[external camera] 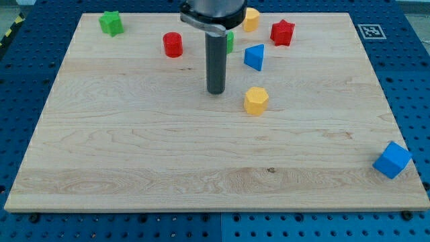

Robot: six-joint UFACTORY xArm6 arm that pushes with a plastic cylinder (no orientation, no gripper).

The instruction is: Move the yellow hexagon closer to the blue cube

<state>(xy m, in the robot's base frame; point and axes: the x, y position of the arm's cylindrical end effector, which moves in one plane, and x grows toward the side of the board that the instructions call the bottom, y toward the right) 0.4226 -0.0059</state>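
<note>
My tip [216, 92]: a bare rod without jaws, holding nothing, mid-tabletop [134, 154].
Yellow hexagon [256, 100]: just right of my tip, apart.
Blue cube [392, 160]: near bottom-right corner.

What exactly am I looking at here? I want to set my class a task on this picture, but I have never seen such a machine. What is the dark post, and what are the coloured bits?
There is one picture, from a single camera looking down at a wooden board on a blue perforated table. The dark post is a robot arm's rod; my tip slides on the board and pushes blocks. It holds nothing.

The yellow hexagon lies just to the view's right of my tip, apart from it. The blue cube sits far off at the bottom right corner. Near the view's top are a green star, a red cylinder, a blue triangle, a red star, plus a yellow block and a green block partly hidden by the arm.
</note>
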